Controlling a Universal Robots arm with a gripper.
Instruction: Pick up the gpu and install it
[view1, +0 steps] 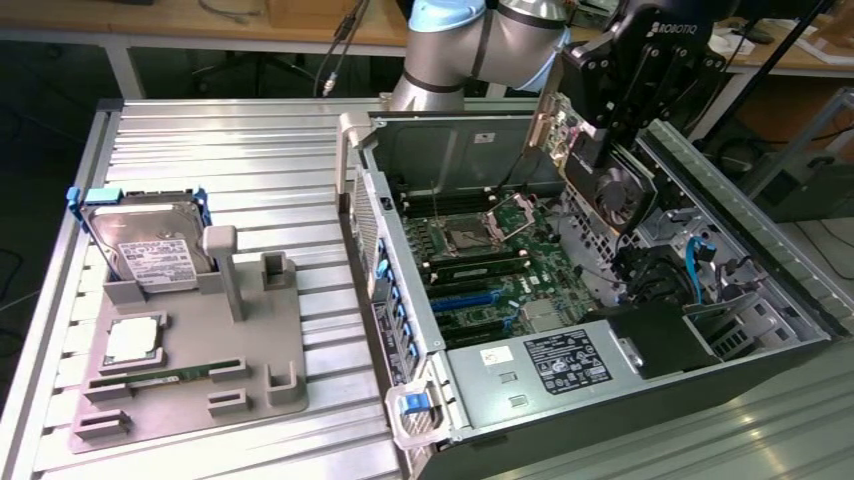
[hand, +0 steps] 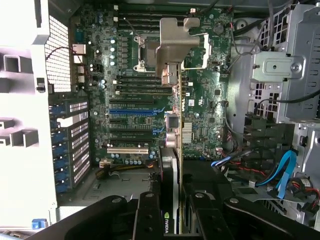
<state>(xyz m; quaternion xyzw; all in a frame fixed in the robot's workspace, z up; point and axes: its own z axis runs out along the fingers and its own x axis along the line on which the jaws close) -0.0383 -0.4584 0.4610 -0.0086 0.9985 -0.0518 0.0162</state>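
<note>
- Pinched between the jaws of the gripper (view1: 617, 135): the gpu (view1: 611, 185), held on edge, its round fan facing the exterior camera.
- Hanging above the open case (view1: 467, 140), over the far part of the motherboard (view1: 467, 260) and apart from it; not yet seated.
- Seen edge-on in the wrist view, the gpu (hand: 171, 127) lies across the line of the blue slot (hand: 131, 111), not along it.
- Judged a carrying step, not yet insertion: worth keeping the card upright and level, with a firm grip and no tilt.
- Worth staying apart from the blue cables (view1: 694, 265) at the exterior view's right.
- Resting well apart at the exterior view's left: hard drive (view1: 147, 235) and memory stick (view1: 160, 378) on the grey holder (view1: 254, 340).
</note>
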